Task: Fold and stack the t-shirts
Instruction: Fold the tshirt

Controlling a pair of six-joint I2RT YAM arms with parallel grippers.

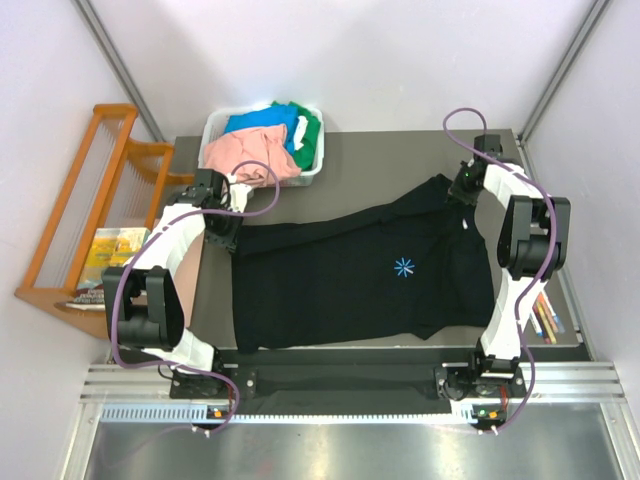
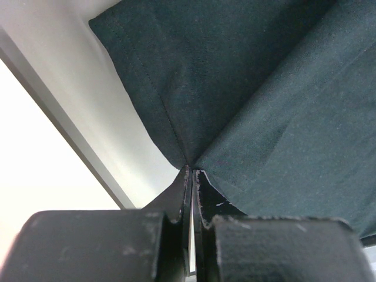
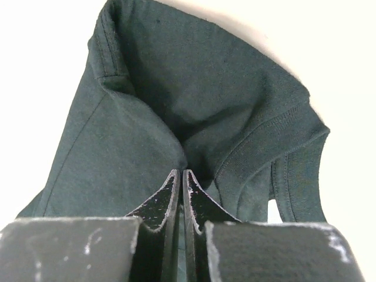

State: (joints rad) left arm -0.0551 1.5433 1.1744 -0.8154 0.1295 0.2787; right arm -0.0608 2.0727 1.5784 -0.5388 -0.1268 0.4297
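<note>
Step in hand: spreading the first shirt flat before folding.

The large black soft-cloth t-shirt (image 1: 370, 280) with the small light-blue starburst mark (image 1: 404, 266) is lying across the middle of the grey table (image 1: 400, 155), reaching from near the left edge to near the right edge.

The left gripper (image 1: 228, 236) is clenching the shirt's corner by the left edge. In the left wrist view its jaws are pressing together on a hemmed fold. The right gripper (image 1: 464, 190) is pinching the cloth toward the far right corner. The right wrist view shows ribbed seams bunching above its closed jaws, possibly the collar or a sleeve, though we cannot be sure which.

The salmon-pink shirt (image 1: 240, 152), the blue shirt (image 1: 262, 122) and the green shirt (image 1: 308, 128) are waiting, crumpled, in the white plastic bin (image 1: 312, 168) at the far left corner.

We are judging the task barely begun: nothing is folded and nothing is stacked.

Next move, as we are reading it: both arms need to pull apart evenly and take the diagonal slack out. They then need to lay the cloth down flat before any fold.
</note>
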